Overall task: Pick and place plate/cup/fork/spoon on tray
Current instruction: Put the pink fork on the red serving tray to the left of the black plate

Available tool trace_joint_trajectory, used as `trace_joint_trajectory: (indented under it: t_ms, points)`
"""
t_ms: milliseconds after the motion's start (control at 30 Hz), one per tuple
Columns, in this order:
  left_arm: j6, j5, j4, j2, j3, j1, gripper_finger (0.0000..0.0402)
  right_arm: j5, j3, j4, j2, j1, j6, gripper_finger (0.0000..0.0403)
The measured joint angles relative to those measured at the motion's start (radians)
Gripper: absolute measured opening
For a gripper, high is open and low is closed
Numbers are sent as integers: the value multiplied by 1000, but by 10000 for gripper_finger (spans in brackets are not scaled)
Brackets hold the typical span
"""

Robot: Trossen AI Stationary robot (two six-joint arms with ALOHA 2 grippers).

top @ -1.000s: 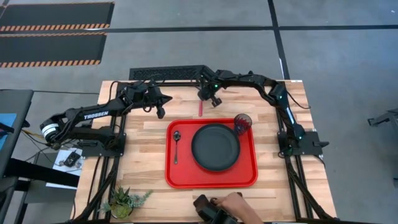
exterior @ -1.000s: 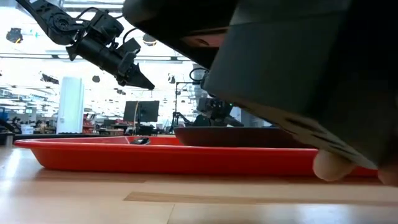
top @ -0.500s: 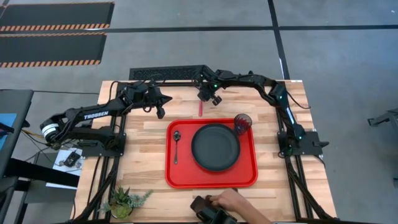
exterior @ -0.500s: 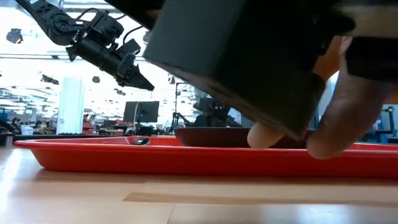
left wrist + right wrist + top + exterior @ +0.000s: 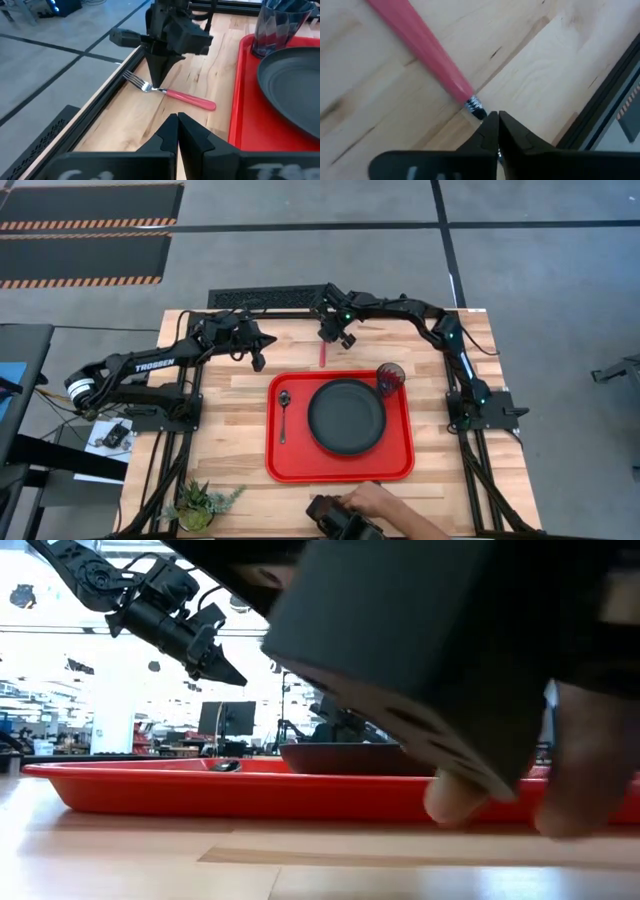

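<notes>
The red-handled fork (image 5: 322, 355) lies on the bare wood beyond the red tray's (image 5: 290, 465) far rim. My right gripper (image 5: 326, 342) stands over it, pointing down, shut at the fork's neck; the left wrist view (image 5: 159, 88) shows this too. On the tray are the black plate (image 5: 346, 416), the dark spoon (image 5: 283, 415) to its left and the smoky cup (image 5: 390, 377) at the far right corner. My left gripper (image 5: 258, 362) is shut and empty, held above the table to the left of the fork. My right gripper is shut on the fork's thin metal neck (image 5: 476, 107), between the red handle (image 5: 420, 45) and the tines (image 5: 132, 79). The fingers come from above, pointing down, and meet it at their free ends. The fork lies flat on the table.
A small potted plant (image 5: 197, 505) stands at the near left corner. A person's hand (image 5: 375, 502) holds a dark object (image 5: 335, 515) at the table's near edge and fills much of the low view (image 5: 450, 640). A black grate (image 5: 270, 298) lies along the far edge.
The person's hand and the dark object have shifted at the near edge, across the low view. My left arm has kept still, my right gripper has turned and shifted slightly, and the fork lies where it was.
</notes>
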Motion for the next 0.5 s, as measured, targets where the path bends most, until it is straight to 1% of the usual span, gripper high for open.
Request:
trace_joint_trajectory:
  t_ms: [67, 133, 167, 233, 333, 400, 500]
  points:
    - [0, 0, 0, 0, 0, -4, 0, -22, -1, 1, 9, -5, 8, 12]
    - [0, -8, 1, 0, 0, -11, 0, -56, -1, -9, 8, -14, 9, 7]
    - [-2, -11, 1, 1, 2, -14, 0, -56, 0, -12, 7, -15, 11, 8]
    - [-10, -13, 4, 1, 4, -21, 0, -44, 0, -32, 8, -16, 11, 8]
    - [-9, -25, 10, 1, 4, -30, 0, 6, 0, -71, 8, -15, 9, 4]
    - [-9, -45, 9, 1, 4, -33, 0, 6, 0, -102, 8, -15, 7, 4]
    - [-9, -53, 8, 1, 5, -33, 0, 13, 0, -103, 8, -15, 41, 4]
